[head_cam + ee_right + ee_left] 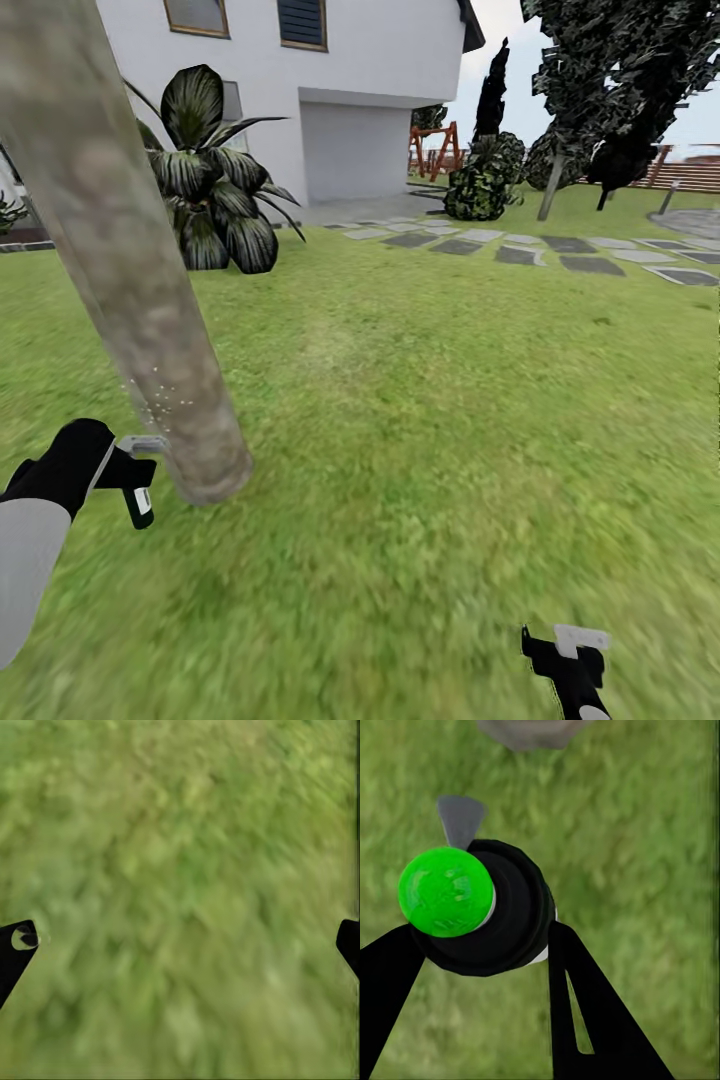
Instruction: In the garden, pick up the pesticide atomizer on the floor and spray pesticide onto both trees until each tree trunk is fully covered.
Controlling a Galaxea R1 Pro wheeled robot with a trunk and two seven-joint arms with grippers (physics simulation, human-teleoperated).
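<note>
Left wrist view: jaws around atomizer [484, 911].

Thick grey-brown mottled tree trunk [130, 270] left foreground, rooted in green lawn [430, 400]. Small dark bottle-shaped pesticide atomizer [138, 490] in black left gripper [125, 470], just beside trunk base. Black right gripper [570, 665] low right, over grass.

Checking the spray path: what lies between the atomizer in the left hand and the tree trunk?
Nothing solid: in the head view the atomizer sits beside the trunk, with only white spray specks near the bark.
</note>
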